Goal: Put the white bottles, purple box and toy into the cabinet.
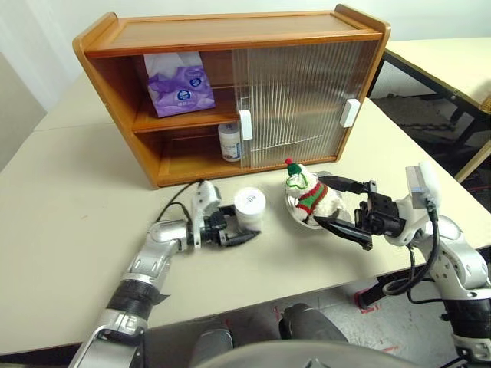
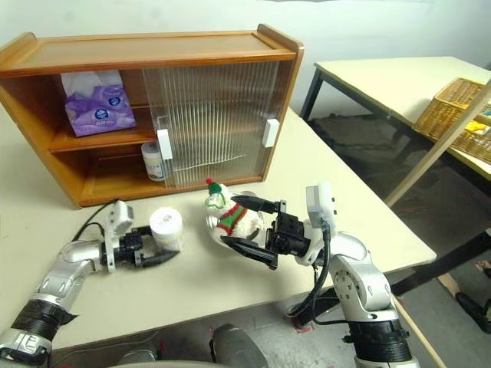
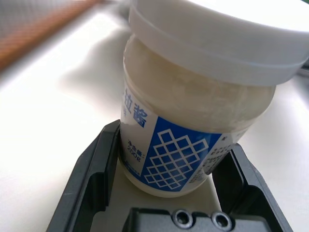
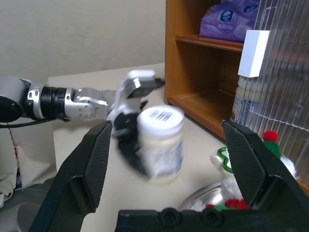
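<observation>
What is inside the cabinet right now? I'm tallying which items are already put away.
The cabinet holds the purple box on its upper shelf and one white bottle below. Whatever lies behind the ribbed sliding doors cannot be made out.

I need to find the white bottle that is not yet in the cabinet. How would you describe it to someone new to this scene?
Start at the wooden cabinet on the table. In front of its open left half, a white bottle is held above the table between the fingers of the left gripper. The other bottle sits on the cabinet's lower shelf; this one is outside, left of the toy.

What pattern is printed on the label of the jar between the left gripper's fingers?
A white diamond lattice on blue, on the white bottle; clearest in the left wrist view.
</observation>
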Tool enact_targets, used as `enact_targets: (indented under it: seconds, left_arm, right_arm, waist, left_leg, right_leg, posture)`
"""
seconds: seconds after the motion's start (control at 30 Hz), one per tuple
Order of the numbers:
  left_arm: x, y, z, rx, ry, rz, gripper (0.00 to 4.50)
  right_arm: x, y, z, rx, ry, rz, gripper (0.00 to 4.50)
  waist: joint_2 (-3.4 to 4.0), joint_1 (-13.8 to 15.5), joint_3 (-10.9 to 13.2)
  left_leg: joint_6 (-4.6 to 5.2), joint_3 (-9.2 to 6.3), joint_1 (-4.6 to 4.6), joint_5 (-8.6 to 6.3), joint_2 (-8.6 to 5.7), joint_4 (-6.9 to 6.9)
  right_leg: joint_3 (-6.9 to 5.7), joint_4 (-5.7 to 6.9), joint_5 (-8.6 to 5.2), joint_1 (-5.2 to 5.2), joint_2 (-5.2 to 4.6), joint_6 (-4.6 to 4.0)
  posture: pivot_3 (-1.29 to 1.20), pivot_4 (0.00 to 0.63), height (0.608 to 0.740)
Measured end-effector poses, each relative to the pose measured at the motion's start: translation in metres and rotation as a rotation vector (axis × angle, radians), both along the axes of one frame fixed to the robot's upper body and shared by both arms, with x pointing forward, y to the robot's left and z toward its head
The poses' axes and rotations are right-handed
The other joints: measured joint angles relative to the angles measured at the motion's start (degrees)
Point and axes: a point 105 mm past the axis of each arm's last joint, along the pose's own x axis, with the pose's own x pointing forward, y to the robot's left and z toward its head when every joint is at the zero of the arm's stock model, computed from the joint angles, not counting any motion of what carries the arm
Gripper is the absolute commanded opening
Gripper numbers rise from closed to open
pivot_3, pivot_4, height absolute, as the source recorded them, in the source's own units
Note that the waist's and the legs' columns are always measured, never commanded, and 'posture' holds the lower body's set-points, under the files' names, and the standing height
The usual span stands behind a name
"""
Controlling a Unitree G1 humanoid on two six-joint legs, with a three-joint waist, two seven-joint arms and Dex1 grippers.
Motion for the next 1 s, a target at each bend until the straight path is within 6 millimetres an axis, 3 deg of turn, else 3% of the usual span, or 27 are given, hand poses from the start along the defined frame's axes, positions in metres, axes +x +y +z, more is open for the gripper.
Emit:
enact_targets:
  seconds: [0.27,0.5,0.77,1.0]
  left_arm:
    - [0.026,0.029,0.012,-0.026,-0.069,0.298,3.13]
    - [0.053,0.049,0.036,-0.051,-0.159,0.525,3.13]
    - [0.065,0.057,0.031,0.023,-0.135,0.676,3.13]
    - [0.088,0.047,0.042,-0.022,-0.136,0.789,3.13]
  right_arm:
    - [-0.002,0.003,-0.003,-0.009,0.006,0.018,4.5]
    - [-0.002,0.007,-0.004,-0.006,0.008,0.025,4.5]
    - [-0.002,0.006,-0.004,-0.011,0.002,0.023,4.5]
    - [-0.002,0.006,-0.005,-0.015,0.002,0.023,4.5]
  waist:
    - [-0.07,-0.03,0.05]
    - [-0.18,0.06,0.11]
    - [-0.34,0.13,0.22]
    - [-0.58,0.44,0.35]
  left_leg:
    - [-0.01,0.02,-0.11,-0.01,-0.03,-0.04]
    - [-0.01,0.03,-0.14,-0.01,-0.14,-0.02]
    - [-0.01,0.03,-0.13,-0.01,-0.19,-0.01]
    - [0.0,0.02,-0.03,-0.01,-0.28,0.08]
  right_leg:
    - [0.02,-0.04,0.17,-0.06,-0.01,-0.41]
    - [0.07,-0.07,0.03,0.02,0.0,-0.3]
    - [0.1,-0.09,-0.06,0.08,0.0,-0.13]
    - [0.15,-0.1,-0.02,0.25,-0.02,-0.05]
  posture:
    - [-0.23,0.011,0.74]
    - [-0.23,0.013,0.74]
    - [-0.23,0.011,0.74]
    - [-0.24,0.003,0.74]
